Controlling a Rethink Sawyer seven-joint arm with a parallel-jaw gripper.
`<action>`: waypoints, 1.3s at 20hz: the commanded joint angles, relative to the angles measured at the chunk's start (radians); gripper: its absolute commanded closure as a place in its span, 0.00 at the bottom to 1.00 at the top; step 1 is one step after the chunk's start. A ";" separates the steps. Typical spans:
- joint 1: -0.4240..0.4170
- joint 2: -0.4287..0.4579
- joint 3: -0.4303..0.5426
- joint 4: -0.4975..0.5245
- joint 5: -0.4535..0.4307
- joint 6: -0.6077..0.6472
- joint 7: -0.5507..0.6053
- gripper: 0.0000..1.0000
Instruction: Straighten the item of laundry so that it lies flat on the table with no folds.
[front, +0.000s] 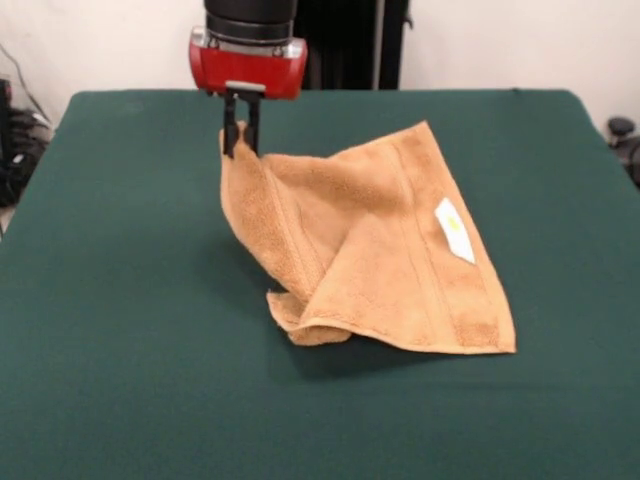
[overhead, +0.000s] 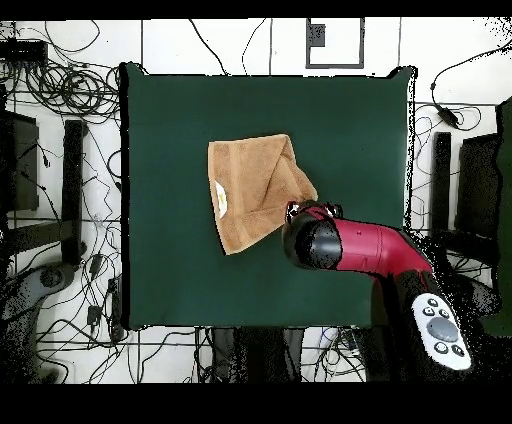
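Observation:
The tan-orange towel (front: 390, 250) lies on the dark green table (front: 120, 300), folded over itself, with its white label (front: 455, 230) facing up. My gripper (front: 241, 140) is shut on the towel's left corner and holds it lifted above the table, so the cloth hangs down from it in a drape. The towel's right and front parts rest on the table. In the overhead view the towel (overhead: 250, 190) sits mid-table, and the red arm (overhead: 360, 245) hides the gripper and the held corner.
The table's edges (overhead: 125, 200) lie far from the towel on all sides. Cables and stands (overhead: 60, 200) surround the table on the floor. The robot's pedestal stands at the table's far side in the front view.

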 joint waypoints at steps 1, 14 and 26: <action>0.047 -0.045 0.081 0.139 -0.053 0.032 0.015 1.00; 0.057 -0.057 0.040 0.247 -0.100 -0.109 0.099 1.00; 0.054 -0.055 0.042 0.277 -0.095 -0.140 0.115 1.00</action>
